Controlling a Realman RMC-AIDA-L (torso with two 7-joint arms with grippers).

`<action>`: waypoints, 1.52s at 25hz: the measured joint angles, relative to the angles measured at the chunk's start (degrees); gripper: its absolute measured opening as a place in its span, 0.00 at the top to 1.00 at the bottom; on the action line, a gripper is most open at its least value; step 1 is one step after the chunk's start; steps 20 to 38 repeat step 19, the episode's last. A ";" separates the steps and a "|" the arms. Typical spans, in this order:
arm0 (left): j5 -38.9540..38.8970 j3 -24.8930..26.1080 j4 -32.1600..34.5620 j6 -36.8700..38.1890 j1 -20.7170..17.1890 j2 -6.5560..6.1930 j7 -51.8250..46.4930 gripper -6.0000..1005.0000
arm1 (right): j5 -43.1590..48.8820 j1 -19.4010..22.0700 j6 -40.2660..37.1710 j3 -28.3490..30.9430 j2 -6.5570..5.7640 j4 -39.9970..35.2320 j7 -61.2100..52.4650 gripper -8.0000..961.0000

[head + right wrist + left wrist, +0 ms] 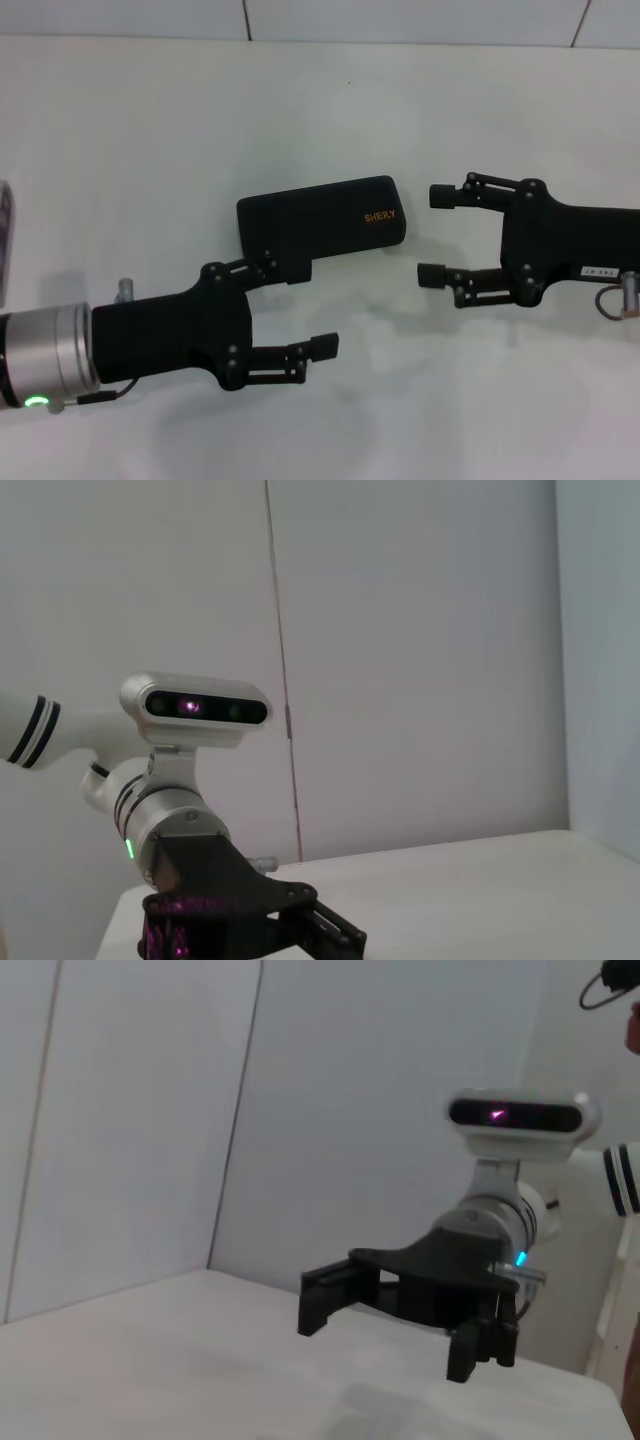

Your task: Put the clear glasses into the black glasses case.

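Note:
The black glasses case (322, 222) lies shut on the white table, its orange lettering toward the right end. My left gripper (308, 307) is open at the case's near left corner, with its upper finger (280, 267) over that corner and nothing between the fingers. My right gripper (437, 235) is open just to the right of the case, apart from it and holding nothing. The left wrist view shows the right gripper (390, 1332) well above the table. The clear glasses are out of view.
A small part of a greyish object (4, 235) shows at the table's left edge. A white tiled wall (400, 18) stands behind the table. The right wrist view shows the left arm (170, 820) with its wrist camera.

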State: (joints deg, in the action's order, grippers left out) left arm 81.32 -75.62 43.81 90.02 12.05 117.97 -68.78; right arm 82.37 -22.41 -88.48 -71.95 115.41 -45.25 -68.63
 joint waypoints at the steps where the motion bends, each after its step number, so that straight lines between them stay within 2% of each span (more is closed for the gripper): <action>1: 0.28 -0.01 0.05 0.00 -0.02 0.04 0.06 0.22 | 0.28 0.00 -0.17 -0.14 0.00 0.00 0.41 0.18; 5: 0.62 -0.03 0.32 0.03 0.13 -0.42 -0.33 0.13 | 2.97 -0.01 -0.70 -0.20 -0.08 0.01 1.06 0.13; 9: 0.68 -0.05 0.37 0.06 0.13 -0.85 -0.28 0.13 | 5.21 -0.05 -1.04 -0.15 -0.21 -0.39 1.16 0.08; 38: 1.54 0.18 0.39 -0.25 0.42 -1.08 -0.04 0.14 | 7.54 -0.63 0.09 -0.12 -0.06 -0.64 1.07 0.08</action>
